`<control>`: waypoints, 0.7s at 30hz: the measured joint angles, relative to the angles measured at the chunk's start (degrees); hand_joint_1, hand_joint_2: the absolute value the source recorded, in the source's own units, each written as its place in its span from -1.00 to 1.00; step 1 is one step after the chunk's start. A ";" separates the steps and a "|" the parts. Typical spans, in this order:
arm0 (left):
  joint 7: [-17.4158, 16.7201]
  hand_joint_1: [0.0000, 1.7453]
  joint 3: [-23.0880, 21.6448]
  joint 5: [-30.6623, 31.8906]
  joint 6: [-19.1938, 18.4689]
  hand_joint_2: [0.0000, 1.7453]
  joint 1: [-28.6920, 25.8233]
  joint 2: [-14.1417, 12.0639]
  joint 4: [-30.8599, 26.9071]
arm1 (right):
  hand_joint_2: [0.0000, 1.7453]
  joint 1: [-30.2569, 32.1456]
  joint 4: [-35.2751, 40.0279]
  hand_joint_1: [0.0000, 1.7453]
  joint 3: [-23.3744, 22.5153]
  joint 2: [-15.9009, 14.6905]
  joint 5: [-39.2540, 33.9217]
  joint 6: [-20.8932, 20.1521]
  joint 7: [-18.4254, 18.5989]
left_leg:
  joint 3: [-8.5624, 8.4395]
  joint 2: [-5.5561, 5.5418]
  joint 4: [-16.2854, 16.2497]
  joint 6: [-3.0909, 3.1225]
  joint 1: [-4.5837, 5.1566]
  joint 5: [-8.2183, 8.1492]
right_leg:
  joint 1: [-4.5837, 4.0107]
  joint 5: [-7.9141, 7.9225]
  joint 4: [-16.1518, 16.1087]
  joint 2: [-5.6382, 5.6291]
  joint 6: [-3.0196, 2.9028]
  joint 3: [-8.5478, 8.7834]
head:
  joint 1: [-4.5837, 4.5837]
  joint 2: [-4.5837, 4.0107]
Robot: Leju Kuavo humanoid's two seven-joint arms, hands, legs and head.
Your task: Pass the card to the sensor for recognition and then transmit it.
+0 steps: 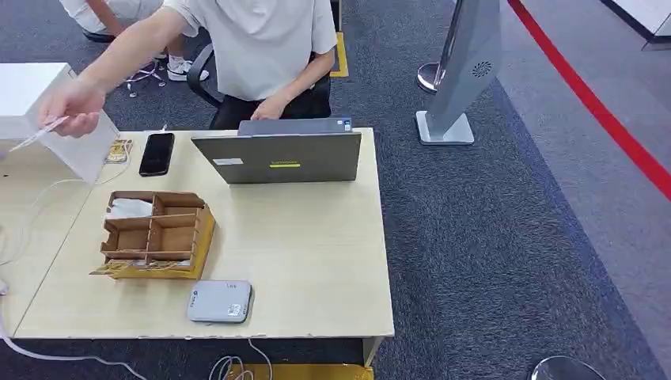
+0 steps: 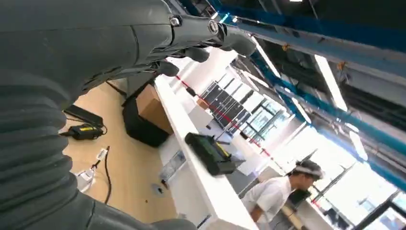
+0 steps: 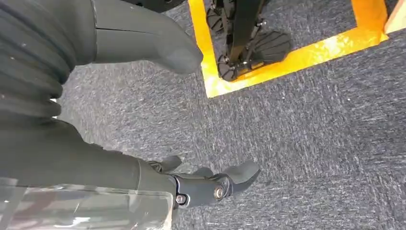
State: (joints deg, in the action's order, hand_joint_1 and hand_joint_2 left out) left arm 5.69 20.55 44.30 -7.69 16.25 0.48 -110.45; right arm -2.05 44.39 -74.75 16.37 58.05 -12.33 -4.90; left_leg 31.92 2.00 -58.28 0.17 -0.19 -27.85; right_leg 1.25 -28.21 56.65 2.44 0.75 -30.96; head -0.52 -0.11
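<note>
Card (image 1: 36,134) is in the person's hand (image 1: 71,103), held out over the far left corner of the surface (image 1: 316,261); the robot holds nothing. The person sits behind the laptop (image 1: 281,157) with that arm stretched out to the robot's left. Left hand (image 2: 158,38) is raised, and its wrist view looks out across the room: fingers (image 2: 234,40) extended and apart, thumb clear of them, nothing between. Right hand (image 3: 143,120) hangs low over the carpet beside yellow floor tape (image 3: 287,60), fingers (image 3: 239,175) loosely spread, thumb well apart, empty. The grey reader (image 1: 220,302), likely the sensor, lies flat at the near edge of the surface, just in front of the cardboard organiser (image 1: 154,235); a black phone (image 1: 157,153) lies near the far edge. Judged step: the handover, first of the task, with the card not yet taken. Next move calls for the left hand, the nearer one, to meet the offered card and pinch it by an edge, leaving a flat face free to bring down over the reader. Thin and pale, the card could slip or twist in a loose pinch.
</note>
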 joint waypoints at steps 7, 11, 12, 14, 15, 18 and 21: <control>-4.92 -1.00 -5.38 9.40 -6.95 1.00 3.43 -4.35 5.11 | 1.00 -0.38 -1.66 -1.00 0.00 -1.01 1.68 0.35 -0.07 | 0.00 0.06 -0.01 0.00 0.00 0.00 | 0.00 0.01 0.01 -0.08 0.01 -0.02 | 0.02 0.00; -7.61 -1.00 -8.39 14.82 -10.80 1.00 5.12 -6.89 7.78 | 1.00 -0.63 -2.82 -1.00 0.00 -1.64 2.56 0.83 -0.15 | 0.00 0.07 -0.01 0.00 0.00 0.00 | 0.00 0.02 0.01 -0.09 0.01 -0.02 | 0.02 0.00; -8.23 -1.00 -9.06 16.03 -11.68 1.00 5.48 -7.34 8.36 | 1.00 -0.66 -3.00 -1.00 0.00 -1.79 2.91 0.98 -0.15 | 0.00 0.07 -0.01 0.00 0.00 0.00 | 0.00 0.02 0.01 -0.09 0.01 -0.02 | 0.00 0.00; -9.60 -1.00 -10.43 18.74 -13.52 1.00 6.29 -8.44 9.56 | 1.00 -0.71 -3.48 -1.00 0.00 -2.12 3.06 1.18 -0.17 | 0.01 0.07 -0.01 0.00 0.00 0.00 | 0.00 0.02 0.01 -0.09 0.01 -0.02 | 0.00 0.00; -10.32 -1.00 -11.18 20.19 -14.59 1.00 6.74 -9.09 10.21 | 1.00 -0.76 -3.74 -1.00 0.00 -2.25 3.35 1.29 -0.20 | 0.01 0.07 -0.01 0.00 0.00 0.00 | 0.00 0.02 0.01 -0.09 0.01 -0.02 | 0.00 0.00; -12.38 -1.00 -13.32 24.27 -17.52 1.00 7.78 -10.95 11.92 | 1.00 -0.90 -4.48 -1.00 0.00 -2.73 4.15 1.36 -0.24 | 0.01 0.08 -0.01 0.00 0.00 0.00 | 0.00 0.02 0.02 -0.09 0.01 -0.03 | 0.00 0.00; -14.46 -1.00 -15.50 28.49 -20.60 1.00 9.21 -12.85 13.93 | 1.00 -1.05 -5.29 -1.00 0.00 -3.30 4.88 1.42 -0.42 | 0.02 0.08 -0.01 0.00 0.00 0.00 | 0.00 0.02 0.02 -0.09 0.01 -0.03 | 0.00 0.00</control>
State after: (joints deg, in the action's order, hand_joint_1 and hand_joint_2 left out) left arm -8.77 5.05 72.79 -28.29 25.45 -12.37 -96.52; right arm -3.10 39.10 -74.75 13.07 62.93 -10.91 -5.31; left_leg 31.94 2.07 -58.30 0.17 -0.19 -27.85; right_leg 1.24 -28.19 56.68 2.34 0.76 -30.99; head -0.52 -0.11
